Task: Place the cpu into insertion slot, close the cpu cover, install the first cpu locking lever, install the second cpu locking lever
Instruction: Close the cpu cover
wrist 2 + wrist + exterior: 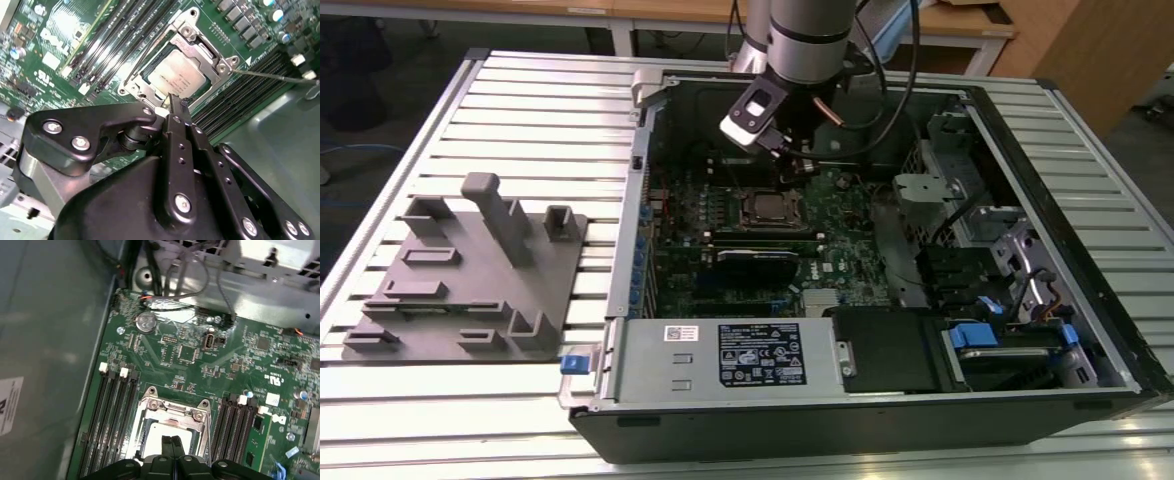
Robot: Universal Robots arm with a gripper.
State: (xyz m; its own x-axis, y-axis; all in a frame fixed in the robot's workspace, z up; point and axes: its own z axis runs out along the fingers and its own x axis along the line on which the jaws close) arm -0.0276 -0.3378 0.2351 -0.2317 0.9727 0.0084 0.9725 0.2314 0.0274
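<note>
**Claw poised at covered cpu**

On the desk (494, 90), an open computer case (854, 420) holds a green board (165, 350). The claw (170, 439), pressed together, hangs at the edge of the cpu cover (175, 407), which lies flat around the seated cpu (176, 75).

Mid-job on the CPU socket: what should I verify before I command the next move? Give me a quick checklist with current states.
1. cpu lying flat under its cover: ok.
2. cpu cover lowered over it: ok, looks flat in both wrist views.
3. Locking lever latched: not ok; the thin lever angles away from the cover, over the memory slots.
4. Other lever latched: cannot tell.
5. Gripper empty: ok; shut, with its tips at the cover's edge.
</note>
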